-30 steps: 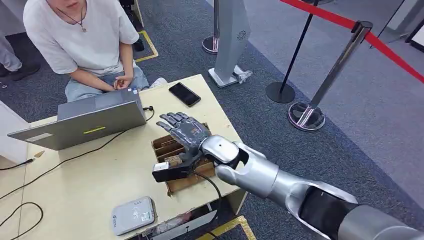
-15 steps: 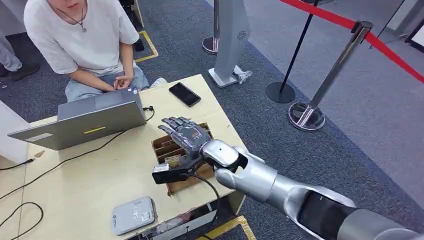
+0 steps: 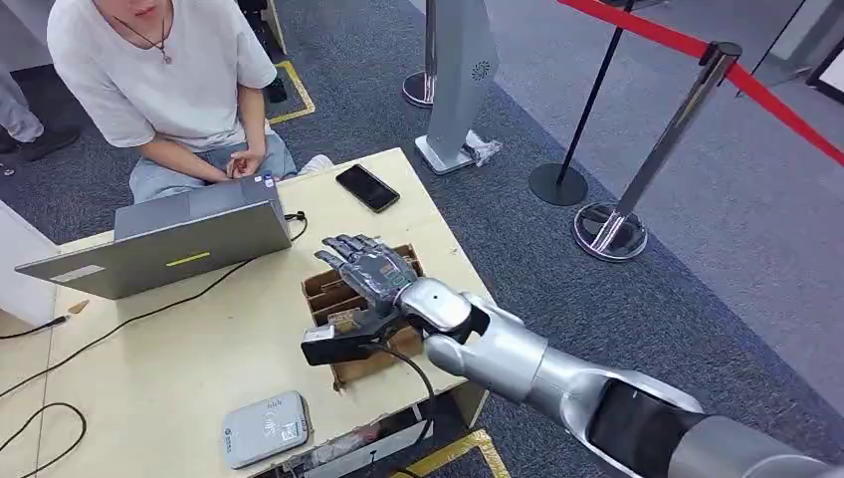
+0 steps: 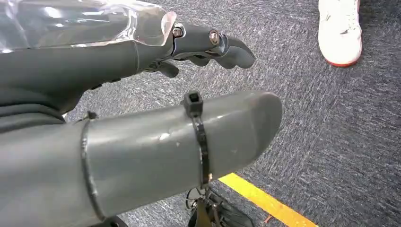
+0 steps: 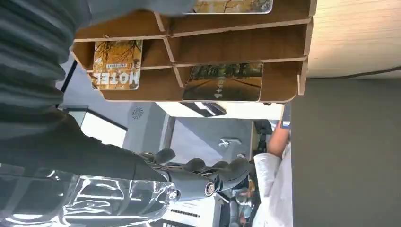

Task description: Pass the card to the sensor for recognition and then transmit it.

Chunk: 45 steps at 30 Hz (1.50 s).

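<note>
The cards [image 5: 222, 81] stand leaning in the slots of a wooden rack [image 5: 283, 56], directly beneath the right hand [image 3: 370, 271]. The right wrist view shows one card with a tree-lined road, one printed "HOTEL" [image 5: 117, 65], and a third partly hidden at the picture's edge. None is held. The right hand hovers over the rack with fingers [image 5: 222, 171] extended and apart, thumb out to the side, nothing between them.

The sensor [image 3: 266, 428], a flat grey reader, sits near the table's [image 3: 149, 368] front edge, some way to the left of the hand and closer to the robot. The black block with a cable [image 3: 338, 342] on the thumb side of the hand, above the rack, is the hand's own wrist camera. Beyond the hand are a phone [image 3: 367, 187], a laptop [image 3: 169, 239] and a seated person [image 3: 164, 80].

The left hand [image 4: 198, 45] hangs over carpet, holding nothing, fingers loosely extended.

Assessment: the step in hand is the pick. The cards are thin and stand up above the dividers, so a flat press will not lift one. The hand should come down on a single slot, thumb on one edge of the card and fingers on the opposite edge, and pinch it clear without dragging the rack. It should keep its camera cable clear and confirm one card only before moving to the sensor.
</note>
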Motion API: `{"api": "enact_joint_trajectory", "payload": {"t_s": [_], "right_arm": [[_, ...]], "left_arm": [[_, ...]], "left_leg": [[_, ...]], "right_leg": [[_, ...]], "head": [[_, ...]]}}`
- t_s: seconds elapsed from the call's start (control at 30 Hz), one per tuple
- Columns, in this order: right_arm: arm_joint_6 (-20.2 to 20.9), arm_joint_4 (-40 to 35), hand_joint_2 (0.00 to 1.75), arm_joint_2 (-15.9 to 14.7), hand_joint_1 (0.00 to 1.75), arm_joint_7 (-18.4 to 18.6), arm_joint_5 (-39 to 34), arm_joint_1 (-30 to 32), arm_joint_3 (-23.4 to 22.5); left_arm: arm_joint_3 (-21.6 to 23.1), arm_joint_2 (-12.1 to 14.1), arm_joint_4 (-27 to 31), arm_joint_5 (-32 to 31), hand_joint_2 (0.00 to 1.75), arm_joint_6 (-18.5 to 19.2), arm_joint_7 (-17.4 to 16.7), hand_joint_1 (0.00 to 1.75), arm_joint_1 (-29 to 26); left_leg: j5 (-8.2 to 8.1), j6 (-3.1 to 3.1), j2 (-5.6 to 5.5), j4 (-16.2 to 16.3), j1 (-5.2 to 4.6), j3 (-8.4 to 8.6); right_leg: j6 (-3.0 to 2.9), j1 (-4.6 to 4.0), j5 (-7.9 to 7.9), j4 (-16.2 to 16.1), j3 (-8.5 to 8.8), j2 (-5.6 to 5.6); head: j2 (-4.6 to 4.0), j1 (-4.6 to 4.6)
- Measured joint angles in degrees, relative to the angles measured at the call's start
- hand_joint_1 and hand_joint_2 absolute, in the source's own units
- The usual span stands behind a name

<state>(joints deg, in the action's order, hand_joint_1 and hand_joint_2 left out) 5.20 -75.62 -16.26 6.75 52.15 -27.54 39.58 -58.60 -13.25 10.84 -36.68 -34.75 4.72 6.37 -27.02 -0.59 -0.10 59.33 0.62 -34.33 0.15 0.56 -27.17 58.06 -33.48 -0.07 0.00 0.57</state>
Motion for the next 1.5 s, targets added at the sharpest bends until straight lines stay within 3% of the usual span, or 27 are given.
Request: {"api": "enact_joint_trajectory", "payload": {"t_s": [0.1,0.3,0.43,0.7,0.73,0.9,0.93,1.03,1.1,1.27,1.5], "right_arm": [[-0.3,0.6,1.75,0.2,0.51,-0.1,0.0,-0.1,0.0],[-0.7,1.3,1.75,0.2,0.65,-0.1,0.0,-0.1,-0.3],[-0.8,1.7,1.75,0.5,0.56,-0.1,0.1,-0.1,-0.4],[-1.1,2.0,1.75,0.6,0.65,0.0,0.1,-0.1,-0.5],[-1.1,2.1,1.75,0.6,0.75,0.0,0.1,-0.1,-0.6],[-1.2,2.1,1.75,0.8,0.94,0.4,0.3,-0.1,-1.2],[-1.2,2.1,1.75,0.8,1.17,0.4,0.4,-0.1,-1.2],[-1.3,2.1,1.75,0.9,1.38,0.5,0.4,0.0,-1.4],[-1.3,2.1,1.75,0.9,1.38,0.5,0.4,0.0,-1.4],[-1.5,2.0,1.75,0.9,1.71,0.5,0.4,-0.1,-1.6],[-1.5,2.0,1.75,1.0,1.75,0.5,0.4,0.0,-1.6]], "left_arm": [[0.0,0.0,0.0,0.0,0.0,0.0,0.0,0.0,0.0],[0.0,0.0,0.0,-0.2,0.0,0.0,0.0,0.0,0.0],[0.0,0.0,0.0,-0.3,0.0,0.0,0.0,0.0,0.1],[0.0,0.0,0.0,-0.3,0.0,0.0,0.0,0.0,0.1],[0.0,0.0,0.0,-0.3,0.0,0.0,0.0,0.0,0.1],[0.0,0.0,0.0,-0.4,0.0,0.0,0.0,0.0,0.1],[0.0,0.0,0.0,-0.4,0.0,0.0,0.0,0.0,0.1],[0.0,0.0,0.0,-0.4,0.0,0.1,0.0,0.0,0.1],[0.0,0.0,0.0,-0.4,0.0,0.1,0.0,0.0,0.1],[0.0,0.0,0.0,-0.3,0.0,0.1,0.0,0.0,0.1],[0.0,0.0,0.0,-0.3,0.0,0.1,0.2,0.0,0.1]], "left_leg": [[0.0,0.0,0.0,0.0,0.0,0.0],[0.0,0.0,0.0,0.0,0.0,0.0],[0.0,0.0,0.0,0.0,0.0,0.0],[0.0,0.0,0.0,0.0,0.0,0.0],[0.0,0.0,0.0,0.0,0.0,0.0],[0.0,0.0,0.0,0.0,0.0,0.0],[0.0,0.0,0.0,0.0,0.0,0.0],[0.0,0.0,0.0,0.0,0.0,0.01],[0.0,0.0,0.0,0.0,0.0,0.01],[0.0,0.0,0.0,0.0,0.0,0.01],[0.0,0.0,0.0,0.0,0.0,0.01]], "right_leg": [[0.0,0.0,0.0,0.0,0.0,0.0],[0.0,0.0,0.0,0.0,0.0,0.0],[0.0,0.0,0.0,0.0,0.0,0.0],[0.0,0.0,0.0,0.0,0.0,0.0],[0.0,0.0,0.0,0.0,0.0,0.0],[0.0,0.0,0.0,0.0,0.0,0.0],[0.0,0.0,0.0,0.0,0.0,0.0],[0.0,0.0,0.0,0.0,0.0,0.0],[0.0,0.0,0.0,0.0,0.0,0.0],[0.0,0.0,0.0,0.0,0.0,0.0],[0.0,0.0,0.0,0.0,0.0,0.0]], "head": [[0.0,0.0],[0.0,0.02],[0.0,0.0],[0.0,0.0],[0.0,0.0],[0.0,0.0],[0.0,0.0],[0.0,0.0],[0.0,0.0],[0.0,0.0],[0.0,0.0]]}}
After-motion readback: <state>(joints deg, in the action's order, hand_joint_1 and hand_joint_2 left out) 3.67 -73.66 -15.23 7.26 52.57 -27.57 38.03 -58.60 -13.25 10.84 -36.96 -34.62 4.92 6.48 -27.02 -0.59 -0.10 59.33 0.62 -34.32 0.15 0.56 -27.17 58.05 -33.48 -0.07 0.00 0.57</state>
